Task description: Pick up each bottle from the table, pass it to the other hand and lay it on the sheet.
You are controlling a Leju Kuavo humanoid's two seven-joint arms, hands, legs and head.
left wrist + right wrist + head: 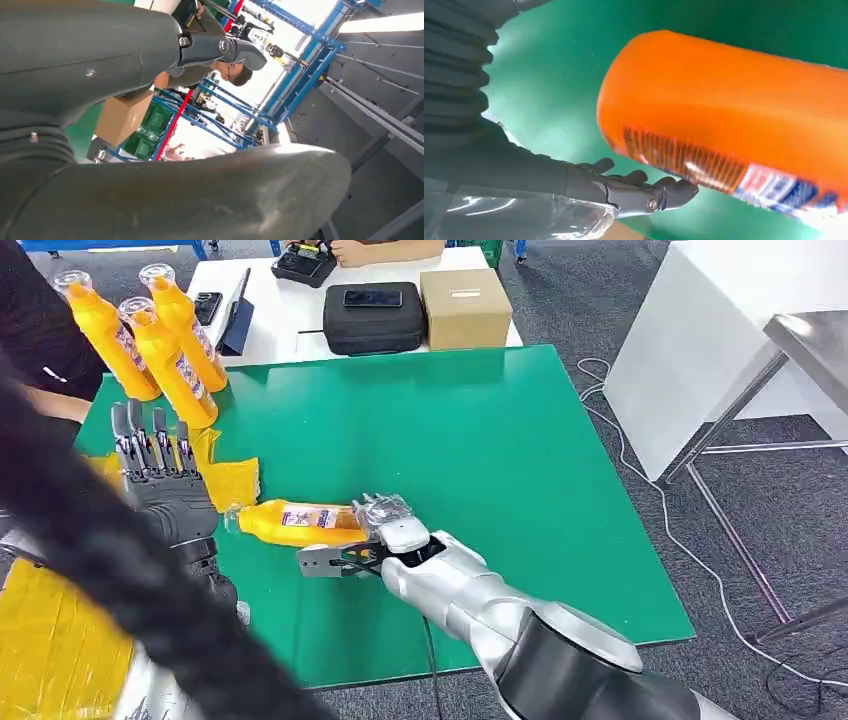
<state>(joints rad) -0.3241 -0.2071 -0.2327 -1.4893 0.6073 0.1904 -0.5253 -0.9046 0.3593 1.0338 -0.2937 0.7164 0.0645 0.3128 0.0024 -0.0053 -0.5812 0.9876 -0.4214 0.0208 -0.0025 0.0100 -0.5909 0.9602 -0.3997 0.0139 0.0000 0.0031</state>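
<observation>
Bottle (300, 523), orange-yellow with a printed label, lies on its side on the near-left part of the green mat (480, 440) on the desk, with the right robot hand (385, 525) open at its base. Its neck points left toward the left robot hand (160, 475). In the right wrist view the bottle (734, 115) fills the frame, with dark fingers (644, 192) nearly straight beside its labelled side.

That left robot hand stands just left of the bottle's neck, fingers straight, apart and pointing away from the robot, holding nothing; whether it touches the neck I cannot tell. A crumpled yellow sheet (230, 480) lies between it and the bottle.

Three more upright bottles (165, 340) stand at the far-left corner of the mat. Beyond the mat, on a white desk (290, 310), sit a black case (373, 318) and a cardboard box (465, 307).
</observation>
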